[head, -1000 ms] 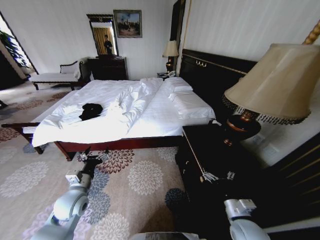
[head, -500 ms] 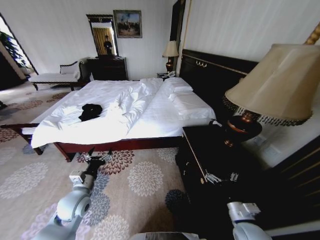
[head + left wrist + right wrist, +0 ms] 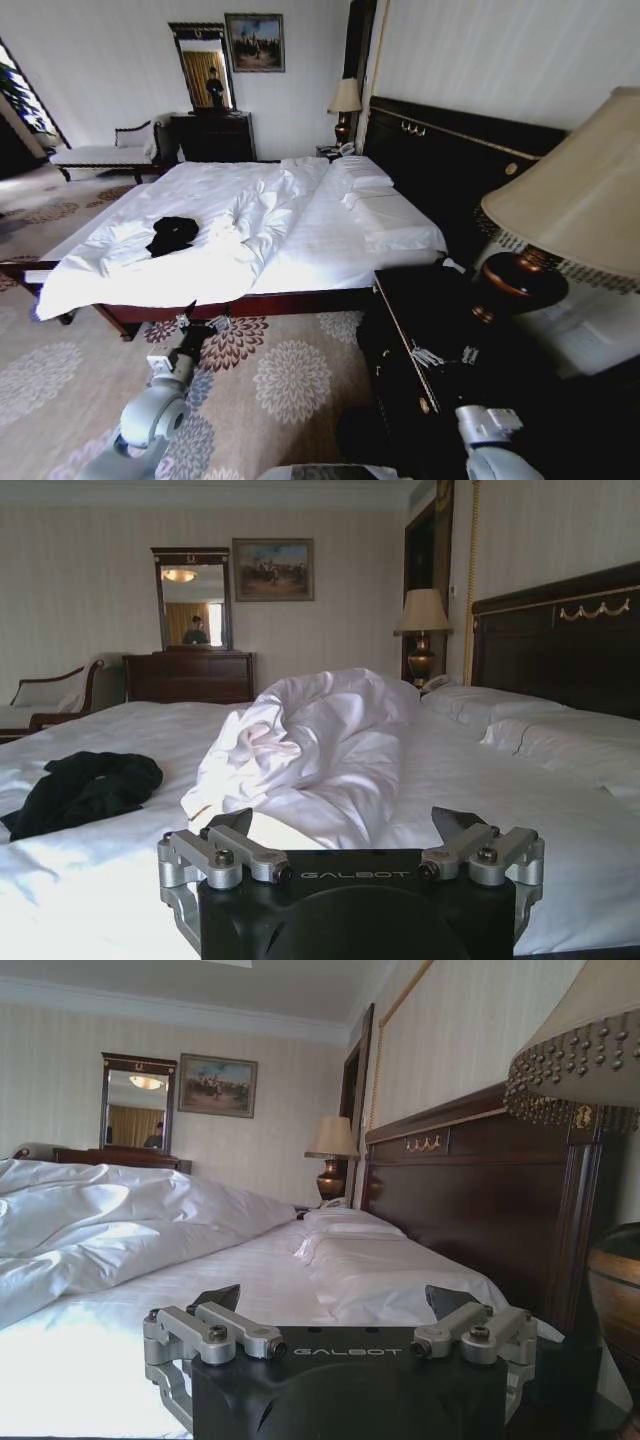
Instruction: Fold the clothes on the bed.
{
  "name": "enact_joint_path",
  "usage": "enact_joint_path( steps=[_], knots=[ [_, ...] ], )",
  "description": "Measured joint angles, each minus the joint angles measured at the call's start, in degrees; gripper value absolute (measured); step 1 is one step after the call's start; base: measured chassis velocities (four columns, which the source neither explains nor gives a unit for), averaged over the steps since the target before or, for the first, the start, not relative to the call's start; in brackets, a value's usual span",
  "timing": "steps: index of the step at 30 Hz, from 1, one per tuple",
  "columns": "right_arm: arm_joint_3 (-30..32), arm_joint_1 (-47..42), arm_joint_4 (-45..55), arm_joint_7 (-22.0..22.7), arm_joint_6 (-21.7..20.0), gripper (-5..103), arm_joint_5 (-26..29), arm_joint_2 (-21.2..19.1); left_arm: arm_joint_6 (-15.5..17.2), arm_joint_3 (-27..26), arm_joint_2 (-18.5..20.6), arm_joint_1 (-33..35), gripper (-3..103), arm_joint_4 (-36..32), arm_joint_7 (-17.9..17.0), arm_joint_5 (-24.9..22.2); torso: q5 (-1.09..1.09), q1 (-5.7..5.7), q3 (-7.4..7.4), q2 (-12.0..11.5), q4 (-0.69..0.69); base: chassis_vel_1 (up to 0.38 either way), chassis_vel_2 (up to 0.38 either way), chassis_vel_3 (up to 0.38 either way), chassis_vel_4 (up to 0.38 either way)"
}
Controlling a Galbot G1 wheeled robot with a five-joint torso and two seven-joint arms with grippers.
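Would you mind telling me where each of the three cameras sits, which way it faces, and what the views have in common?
Head view: high on the robot, looking down across the bed; both arms show below, left gripper by the bed's near side.
Left wrist view: low at mattress level, facing the black T-shirt and rumpled duvet; left gripper's open fingers in front.
Right wrist view: low, facing the pillows and headboard; right gripper open.
Shared: all three show the bed, mirror and painting.
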Motion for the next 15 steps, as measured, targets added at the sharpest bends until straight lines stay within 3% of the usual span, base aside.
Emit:
enact_joint_path(
  steps=[15],
  knots=[
    [0.15, -0.24, 0.32, -0.08, 0.03, 100, 0.09, -0.07, 0.01, -0.02, -0.41, 0.01, 100, -0.34, -0.01, 0.25, 0.00, -0.06, -0.02, 0.02, 0.01, -0.209, 0.213, 0.207, -0.211]
  ],
)
